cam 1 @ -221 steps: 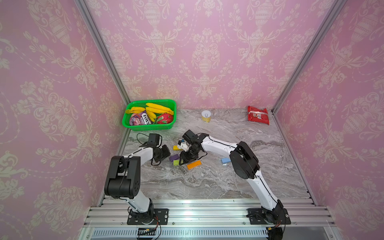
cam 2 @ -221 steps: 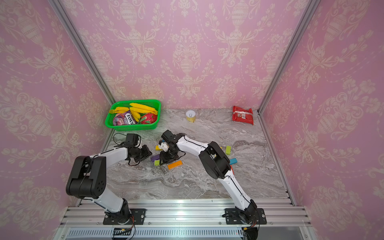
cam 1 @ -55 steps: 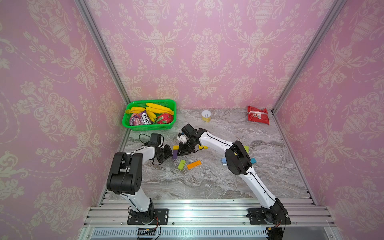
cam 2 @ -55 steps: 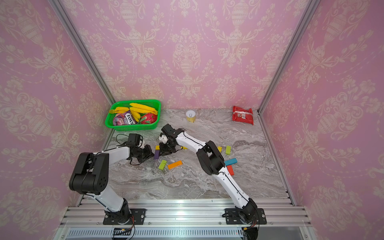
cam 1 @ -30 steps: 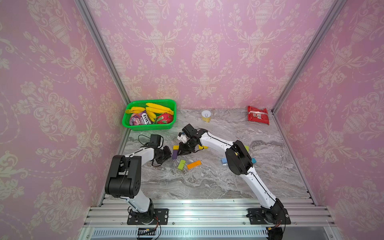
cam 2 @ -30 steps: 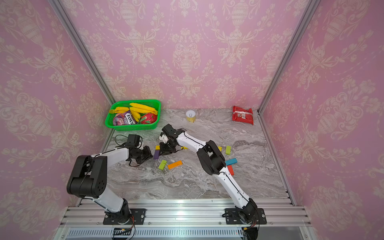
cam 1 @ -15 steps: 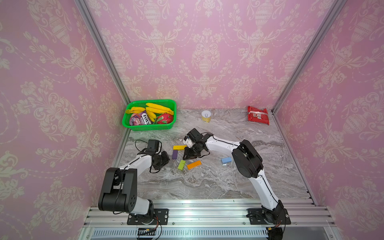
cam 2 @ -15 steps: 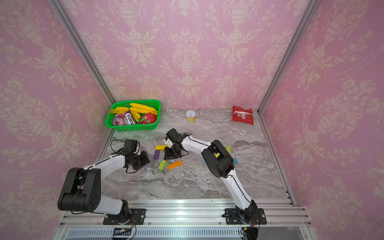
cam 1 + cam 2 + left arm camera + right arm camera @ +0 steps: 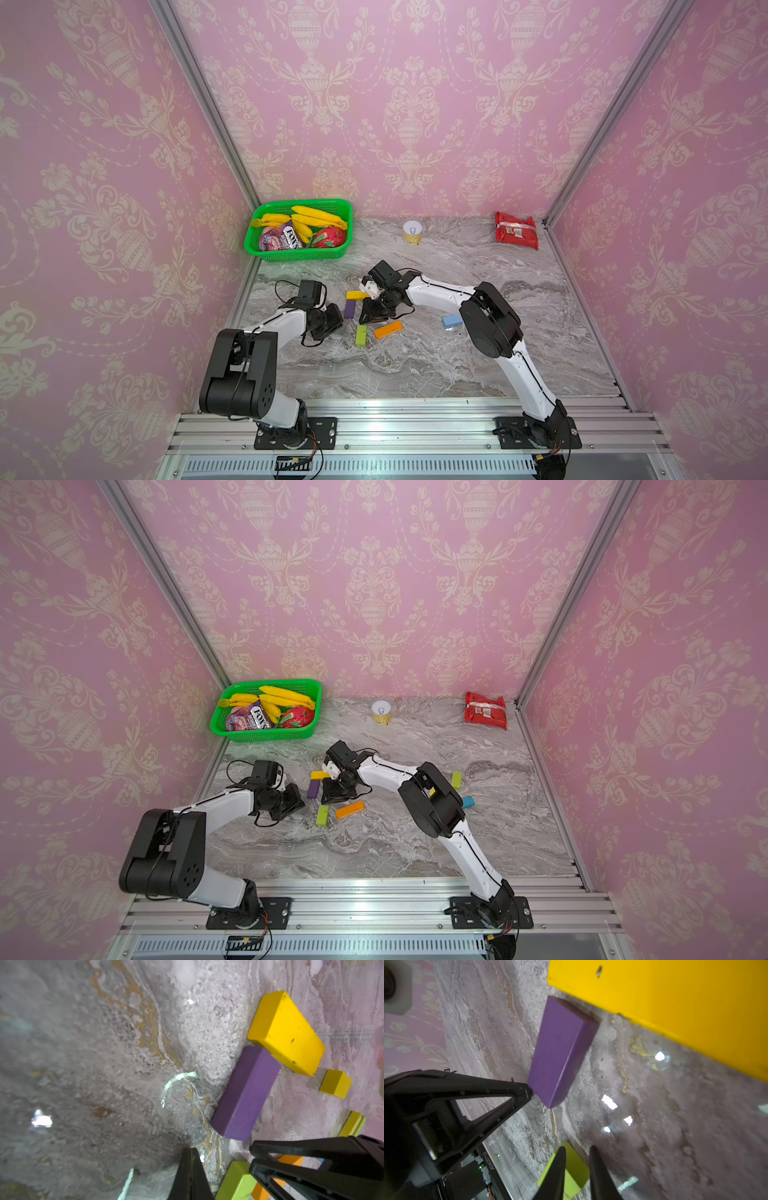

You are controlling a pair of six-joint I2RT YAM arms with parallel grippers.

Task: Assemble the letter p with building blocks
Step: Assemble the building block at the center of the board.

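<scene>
While both arms reach over the marble surface in both top views, the left end effector is clenched on nothing just beside the purple bar. The right end effector sits on that bar's other side, tips low near the lime bar. Yellow bar lies crosswise at the purple bar's far end, the two making a corner. Orange bar lies just beside the lime one, and the light blue bar sits apart by the right arm's elbow. Green basket at back left, red packet at back right. In a top view a teal bar and a second lime bar show past that elbow. Left wrist: own fingers pressed together, empty, close to the near end of the purple bar. The yellow bar touches its far end, and a small yellow bar lies apart beyond. Right wrist: right end effector slightly parted, grasping nothing, with the lime bar flat on the surface past its tips. The left end effector has its tip at a corner of the purple bar; contact unclear.
</scene>
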